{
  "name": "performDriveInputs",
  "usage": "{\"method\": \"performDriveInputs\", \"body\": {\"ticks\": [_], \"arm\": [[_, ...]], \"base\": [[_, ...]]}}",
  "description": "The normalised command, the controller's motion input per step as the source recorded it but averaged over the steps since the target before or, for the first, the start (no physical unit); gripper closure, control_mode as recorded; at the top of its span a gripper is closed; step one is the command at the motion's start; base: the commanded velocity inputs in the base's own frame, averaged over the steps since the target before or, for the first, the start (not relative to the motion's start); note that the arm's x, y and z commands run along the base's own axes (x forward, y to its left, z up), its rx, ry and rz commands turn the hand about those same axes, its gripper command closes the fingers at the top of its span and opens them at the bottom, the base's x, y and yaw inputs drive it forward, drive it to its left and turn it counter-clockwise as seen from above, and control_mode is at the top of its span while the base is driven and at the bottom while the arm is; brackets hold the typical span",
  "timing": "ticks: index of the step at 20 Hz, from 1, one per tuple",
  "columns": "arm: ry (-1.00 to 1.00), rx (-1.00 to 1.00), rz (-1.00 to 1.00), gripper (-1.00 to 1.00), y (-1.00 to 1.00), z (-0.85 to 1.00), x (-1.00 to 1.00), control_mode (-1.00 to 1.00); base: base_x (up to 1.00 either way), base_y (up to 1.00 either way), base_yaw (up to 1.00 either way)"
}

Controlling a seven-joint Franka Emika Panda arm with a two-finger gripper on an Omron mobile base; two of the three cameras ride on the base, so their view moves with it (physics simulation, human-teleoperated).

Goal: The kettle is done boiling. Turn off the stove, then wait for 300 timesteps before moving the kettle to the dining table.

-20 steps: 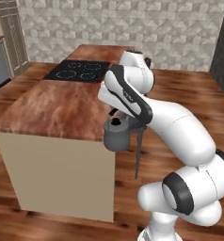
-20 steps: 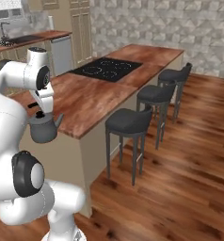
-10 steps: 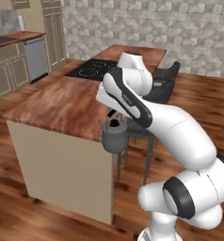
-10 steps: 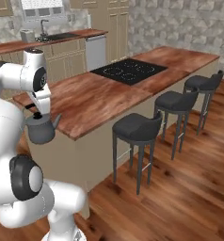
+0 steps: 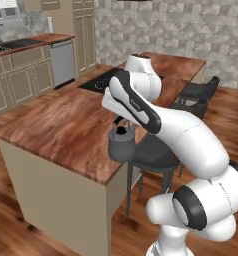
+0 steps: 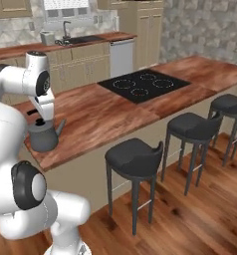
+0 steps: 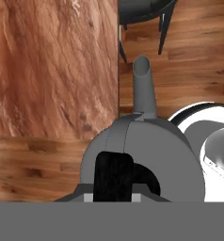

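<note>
Kettle [image 5: 122, 144] hangs by its black handle from the clamped gripper [image 6: 39, 121], now at the near corner of the dining table [image 5: 56, 127]; base has swung round, and the stove [image 6: 143, 84] lies well behind. Set-down looks close. No brand, label or writing legible.

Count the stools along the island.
3, in a row on the floor along the island's long side: nearest stool, middle stool, farthest stool by the right edge. More could sit beyond the frame.
</note>
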Motion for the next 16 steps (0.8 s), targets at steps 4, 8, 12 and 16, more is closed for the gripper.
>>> {"method": "performDriveInputs", "body": {"ticks": [4, 8, 12, 16], "arm": [[0.00, 0.00, 0.00, 1.00, 0.00, 0.00, 0.00, 1.00], [0.00, 0.00, 0.00, 1.00, 0.00, 0.00, 0.00, 1.00], [0.00, 0.00, 0.00, 1.00, 0.00, 0.00, 0.00, 1.00], [0.00, 0.00, 0.00, 1.00, 0.00, 0.00, 0.00, 1.00]], "base": [[0.33, -0.64, 0.31], [0.30, -0.55, 0.29], [0.45, -0.48, 0.28], [0.51, -0.42, 0.27]]}}
